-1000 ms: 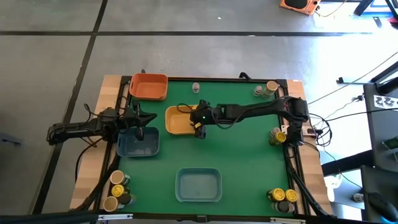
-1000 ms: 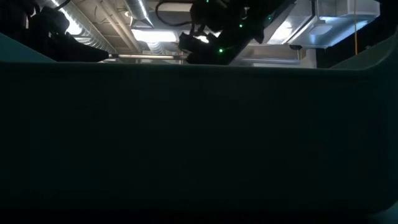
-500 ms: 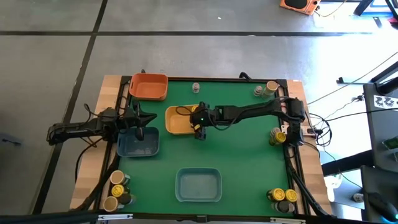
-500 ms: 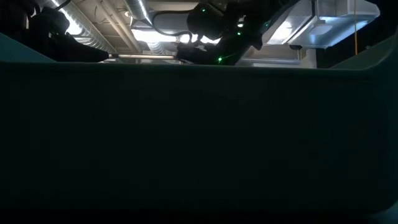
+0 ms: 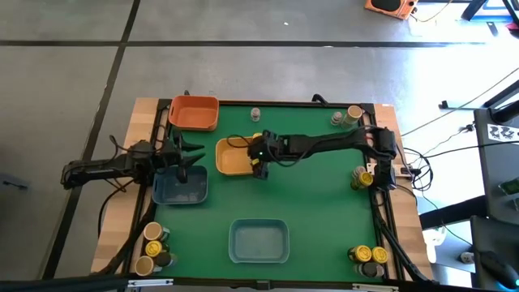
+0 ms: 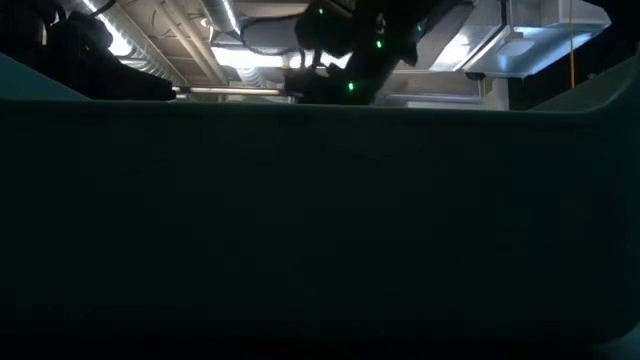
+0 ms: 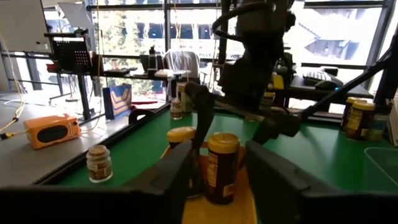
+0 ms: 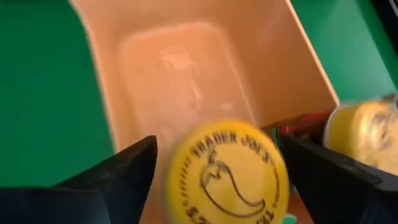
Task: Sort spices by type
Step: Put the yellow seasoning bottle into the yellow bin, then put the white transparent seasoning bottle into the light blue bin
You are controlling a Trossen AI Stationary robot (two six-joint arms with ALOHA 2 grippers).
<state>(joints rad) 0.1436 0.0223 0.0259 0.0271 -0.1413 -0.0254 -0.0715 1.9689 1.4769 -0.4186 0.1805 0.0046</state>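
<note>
My right gripper [image 5: 256, 162] [image 8: 221, 155] reaches across the table over the right end of the yellow tray [image 5: 230, 159]. It is open, with a finger on either side of a yellow-lidded spice jar [image 8: 227, 174] [image 7: 222, 163] that stands upright on its base in that tray. The gaps at the lid are narrow. A second yellow-lidded jar [image 8: 364, 134] [image 7: 181, 134] stands beside it in the tray. My left gripper [image 5: 188, 160] [image 7: 217, 158] is open and touches nothing. It hovers at the far edge of the dark blue tray [image 5: 180, 190], pointing at the yellow tray.
An orange tray [image 5: 195, 112] sits at the far left and a light blue tray [image 5: 259, 241] near the front edge. Jars stand in groups at the near left corner [image 5: 152, 247], near right corner [image 5: 369, 258], right edge [image 5: 362, 176] and far right [image 5: 347, 116]. One small jar [image 5: 255, 113] [image 7: 99, 163] stands by the far edge.
My right gripper has shifted slightly toward the table's left and far side over the yellow tray, and its wrist has turned a little. The left arm has kept still.
</note>
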